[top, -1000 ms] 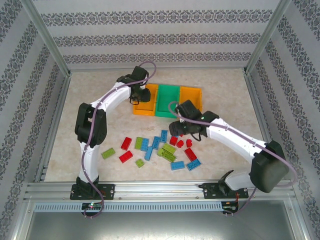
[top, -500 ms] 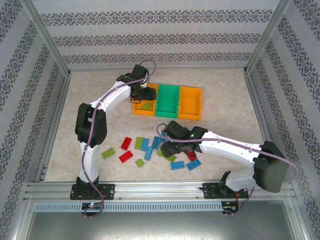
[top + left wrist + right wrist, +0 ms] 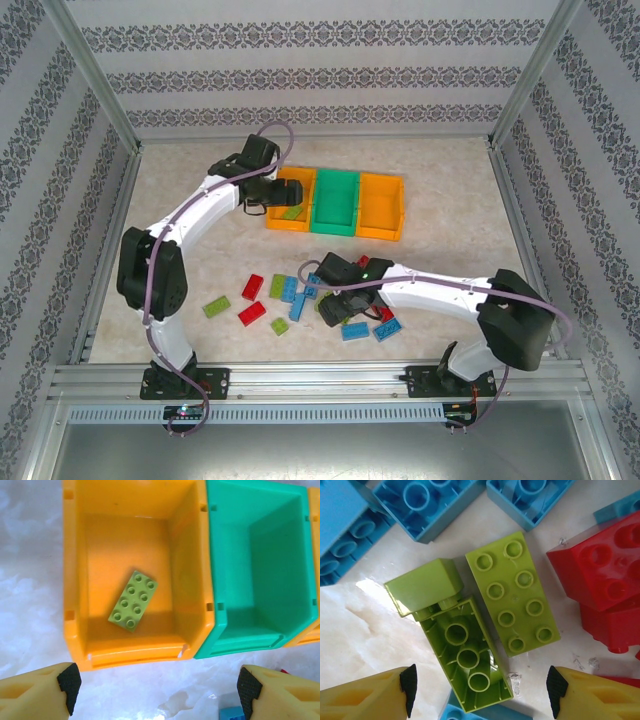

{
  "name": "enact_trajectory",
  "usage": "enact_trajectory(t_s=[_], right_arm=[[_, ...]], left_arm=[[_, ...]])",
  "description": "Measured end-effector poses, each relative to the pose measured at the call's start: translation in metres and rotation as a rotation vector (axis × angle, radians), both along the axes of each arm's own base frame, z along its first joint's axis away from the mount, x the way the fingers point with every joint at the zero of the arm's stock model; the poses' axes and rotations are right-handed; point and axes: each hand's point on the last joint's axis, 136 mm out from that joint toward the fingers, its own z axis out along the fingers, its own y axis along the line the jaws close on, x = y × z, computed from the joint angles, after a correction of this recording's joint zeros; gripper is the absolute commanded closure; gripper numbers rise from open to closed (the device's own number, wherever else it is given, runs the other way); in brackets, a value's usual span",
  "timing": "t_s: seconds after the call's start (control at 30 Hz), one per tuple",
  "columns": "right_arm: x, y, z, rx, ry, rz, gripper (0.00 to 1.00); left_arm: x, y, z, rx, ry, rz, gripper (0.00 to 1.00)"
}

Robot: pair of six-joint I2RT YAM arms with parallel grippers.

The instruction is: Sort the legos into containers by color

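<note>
Marbled desk (image 3: 200, 240) lies below us. Our left fingers (image 3: 40, 692) hang wide and empty at the edge of the left orange bin (image 3: 75, 580), where one lime brick (image 3: 133, 600) lies; the green bin (image 3: 230, 555) touches it. Our right fingers (image 3: 367, 695) stand wide over three lime bricks (image 3: 512, 600) among the scattered legos (image 3: 290, 292), gripping none.

Robot lab cell: aluminium frame (image 3: 300, 378), wallpapered walls (image 3: 320, 60).
</note>
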Motion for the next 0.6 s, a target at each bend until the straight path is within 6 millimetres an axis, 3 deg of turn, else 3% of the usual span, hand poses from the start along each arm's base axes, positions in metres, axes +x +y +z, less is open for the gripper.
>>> enact_trajectory(t_s=[0.3, 0.5, 0.6], right_arm=[[-0.001, 0.007, -0.018, -0.052, 0.053, 0.04, 0.38], [0.004, 0.014, -0.02, -0.061, 0.057, 0.053, 0.44], [0.004, 0.014, -0.02, -0.063, 0.058, 0.053, 0.42]], left_arm=[[-0.009, 0.046, -0.019, 0.022, 0.055, 0.101, 0.15], [-0.014, 0.056, -0.013, 0.02, 0.042, 0.12, 0.15], [-0.016, 0.061, -0.012, 0.021, 0.043, 0.13, 0.15]])
